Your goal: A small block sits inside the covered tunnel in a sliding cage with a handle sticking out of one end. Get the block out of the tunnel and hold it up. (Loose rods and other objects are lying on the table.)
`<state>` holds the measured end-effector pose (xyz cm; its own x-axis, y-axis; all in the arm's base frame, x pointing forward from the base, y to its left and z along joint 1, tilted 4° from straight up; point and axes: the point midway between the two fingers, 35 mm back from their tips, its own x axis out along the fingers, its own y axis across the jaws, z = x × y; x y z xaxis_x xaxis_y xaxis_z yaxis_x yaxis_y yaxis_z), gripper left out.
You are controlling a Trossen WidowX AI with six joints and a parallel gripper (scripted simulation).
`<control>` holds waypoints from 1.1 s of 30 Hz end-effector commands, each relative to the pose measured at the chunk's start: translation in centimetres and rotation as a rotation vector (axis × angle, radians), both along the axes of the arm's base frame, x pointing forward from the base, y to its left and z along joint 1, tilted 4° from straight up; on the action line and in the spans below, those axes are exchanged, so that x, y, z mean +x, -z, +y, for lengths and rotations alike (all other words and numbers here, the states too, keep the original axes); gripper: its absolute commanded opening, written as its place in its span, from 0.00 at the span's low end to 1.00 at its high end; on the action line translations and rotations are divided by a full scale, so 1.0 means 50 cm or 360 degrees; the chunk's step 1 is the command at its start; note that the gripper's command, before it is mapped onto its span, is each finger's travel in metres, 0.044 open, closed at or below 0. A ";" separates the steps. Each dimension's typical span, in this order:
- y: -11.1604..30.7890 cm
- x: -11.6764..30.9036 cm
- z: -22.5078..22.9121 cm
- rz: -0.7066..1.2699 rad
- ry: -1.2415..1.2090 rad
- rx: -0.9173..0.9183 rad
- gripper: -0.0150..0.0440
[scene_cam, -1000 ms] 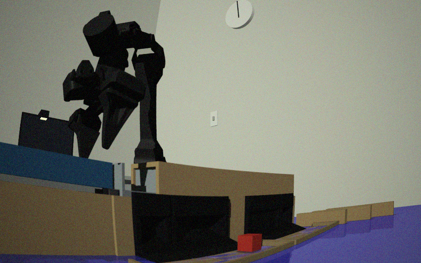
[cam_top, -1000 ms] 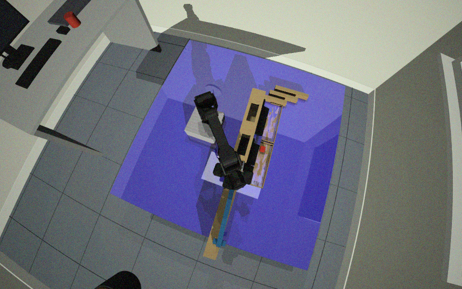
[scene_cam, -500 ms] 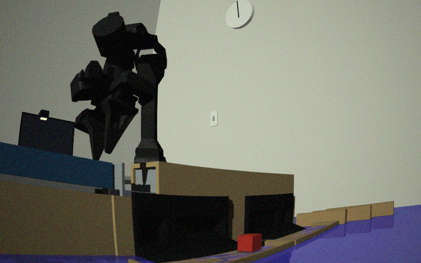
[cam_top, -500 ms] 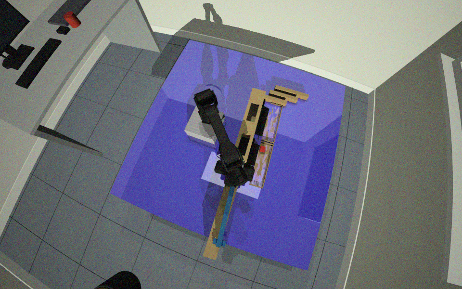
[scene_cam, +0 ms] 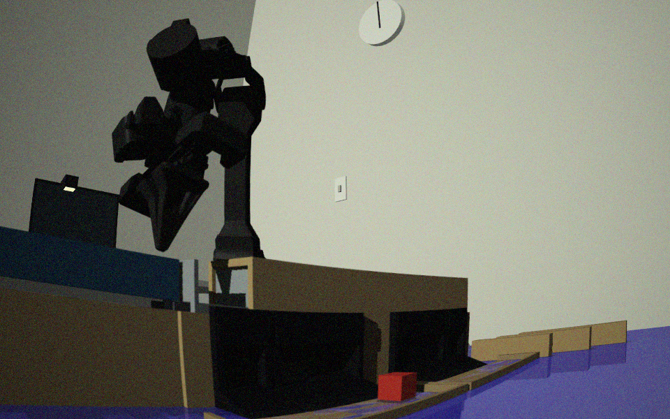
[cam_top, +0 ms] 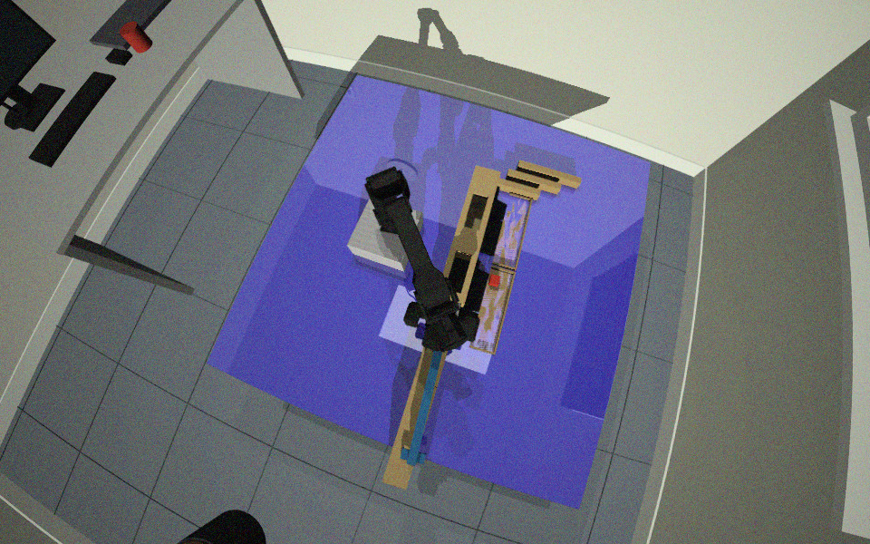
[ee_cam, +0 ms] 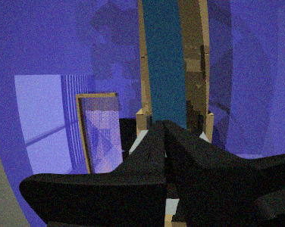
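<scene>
Top view: the arm (cam_top: 418, 249) (scene_cam: 237, 197) reaches from a pale box (cam_top: 374, 253) towards the lower edge of the blue surface (cam_top: 330, 284) (scene_cam: 666, 364) (ee_cam: 29, 38), covering the near end of the tunnel (cam_top: 486, 177) (scene_cam: 358, 291). Its wrist hides the claw (scene_cam: 162, 248) (ee_cam: 162, 125). The red block (cam_top: 494, 280) (scene_cam: 396, 386) lies outside the tunnel, in the low tray (cam_top: 510, 286) (scene_cam: 431, 400) (ee_cam: 82, 129) along the side facing the right edge. A blue bar (cam_top: 428, 398) (scene_cam: 67, 265) (ee_cam: 166, 68) runs in a wooden channel (cam_top: 394, 472) (scene_cam: 77, 343) (ee_cam: 208, 38), which crosses the lower edge. Three rods (cam_top: 551, 173) (scene_cam: 608, 333) lie towards the upper right corner, by the tray's far end.

Exterior view: the claw points down above the bar's end, its tips together and nothing between them. Black side openings are too dark to see into. The block stands in front of them; the channel and bar are cut off at left.

Wrist view: the closed tips overlap the bar's near end and hide most of the tunnel. Only part of the tray shows; the block is out of sight.
</scene>
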<state>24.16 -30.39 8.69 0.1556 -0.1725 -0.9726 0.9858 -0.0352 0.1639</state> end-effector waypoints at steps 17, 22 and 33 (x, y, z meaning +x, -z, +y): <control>-0.056 0.002 -0.003 0.0006 0.0014 -0.0004 0.92; -0.043 0.002 -0.001 0.0003 0.0009 -0.0002 1.00; -0.001 -0.007 0.011 0.0014 0.0010 0.0012 0.87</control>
